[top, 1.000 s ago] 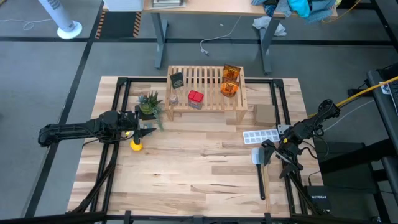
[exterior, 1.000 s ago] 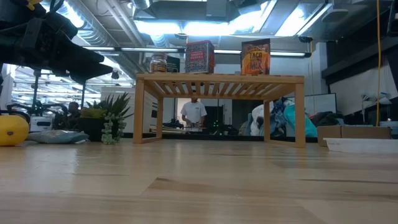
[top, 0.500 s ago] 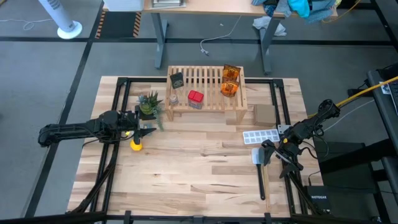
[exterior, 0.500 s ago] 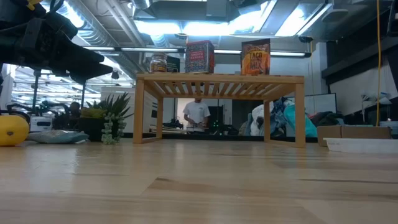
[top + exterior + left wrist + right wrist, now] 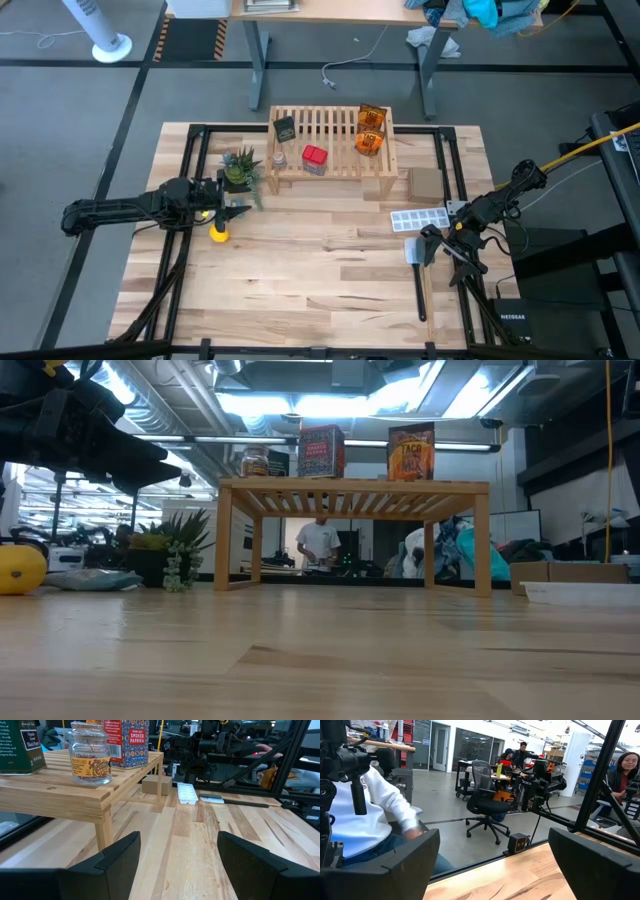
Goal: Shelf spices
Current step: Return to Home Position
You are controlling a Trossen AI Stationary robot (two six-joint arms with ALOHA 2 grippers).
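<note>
No change vs. half a sec ago: arms parked. Left tool [image 5: 178, 842] near small green potted plant [image 5: 240, 165], right tool [image 5: 494, 840] at pale wooden counter [image 5: 320, 290] edge, both w/ fingers apart, empty. Spice containers [image 5: 314, 157] all on low light-wood slatted shelf [image 5: 330, 173]. Task looks done.

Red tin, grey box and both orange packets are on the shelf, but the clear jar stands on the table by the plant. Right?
Not quite: the clear jar stands on the shelf too, beside the red tin, as the left wrist view shows. The rest holds.
</note>
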